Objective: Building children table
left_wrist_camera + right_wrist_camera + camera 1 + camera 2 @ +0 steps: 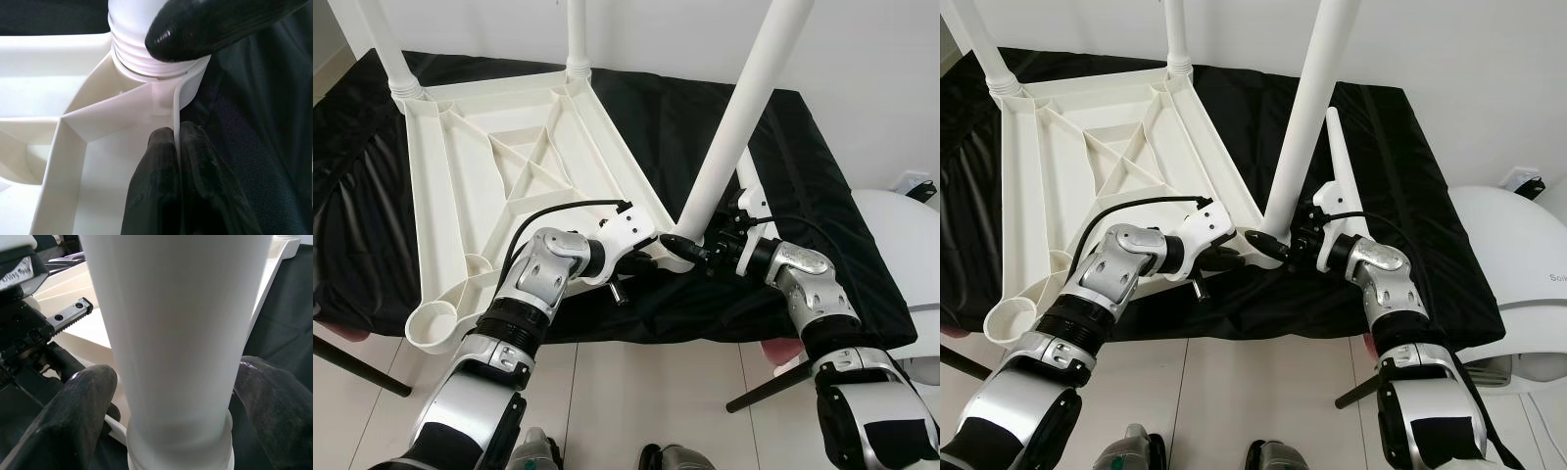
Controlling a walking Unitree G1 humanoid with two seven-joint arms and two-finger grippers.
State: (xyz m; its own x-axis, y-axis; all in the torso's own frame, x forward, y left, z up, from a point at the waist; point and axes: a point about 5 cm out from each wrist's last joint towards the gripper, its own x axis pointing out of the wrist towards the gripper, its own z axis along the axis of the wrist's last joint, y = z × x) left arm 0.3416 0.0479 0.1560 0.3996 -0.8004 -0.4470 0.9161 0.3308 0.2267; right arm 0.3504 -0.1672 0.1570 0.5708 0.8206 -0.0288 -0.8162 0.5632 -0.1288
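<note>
While the white plastic top (524, 162) lies upside down on the black cloth (803, 176), one leg (739, 122) leans in the socket at its near right corner. The right gripper (703, 251) has its two fingers (73, 406) on each side of that leg, low down near the thread, clamped on it. The left gripper (651, 257) pinches the thin rim of the top just beside the same socket, fingers (156, 191) tight on the wall.

The top looks light and stiff, with thin ribs, so it may slide on the cloth if not held. The leg is smooth, round and likely slippery. I think low down by the socket is the best place to hold it, since it is long and would tip easily higher up.

Two more legs (576, 29) already stand in the far corners. The near left socket (438, 323) is open and hangs off the cloth's near edge. A white round thing (911, 255) sits off to the right, well apart. Dark thin legs (769, 387) poke out below the cloth.
</note>
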